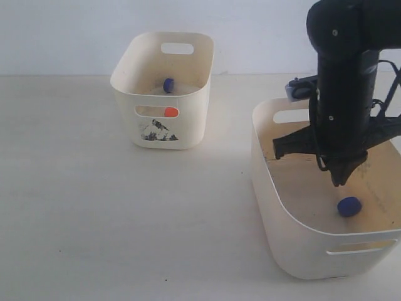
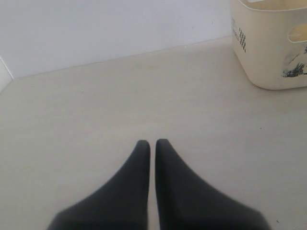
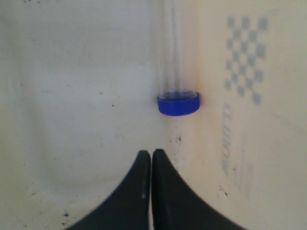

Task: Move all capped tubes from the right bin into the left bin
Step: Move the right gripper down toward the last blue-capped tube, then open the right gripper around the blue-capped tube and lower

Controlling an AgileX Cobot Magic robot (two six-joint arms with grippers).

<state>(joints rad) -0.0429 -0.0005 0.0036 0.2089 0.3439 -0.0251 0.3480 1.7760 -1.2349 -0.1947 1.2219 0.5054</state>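
Left gripper (image 2: 149,142) and right gripper (image 3: 151,153): jaws clenched, empty. The blue-capped tube (image 3: 178,103) barely shows its clear body.

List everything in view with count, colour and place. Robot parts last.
left bin: one, cream with a picture sticker, far left on the table.
right bin: one, cream, larger, near right.
blue-capped tube: one, on the right bin's floor.
second blue-capped tube: one, inside the left bin.
orange-capped tube: one, inside the left bin, cap showing through the front slot.
table: one, pale.
right end effector: one, black, shut, empty, inside the right bin, near its tube, not touching.
left end effector: one, black, shut, empty, over the table.
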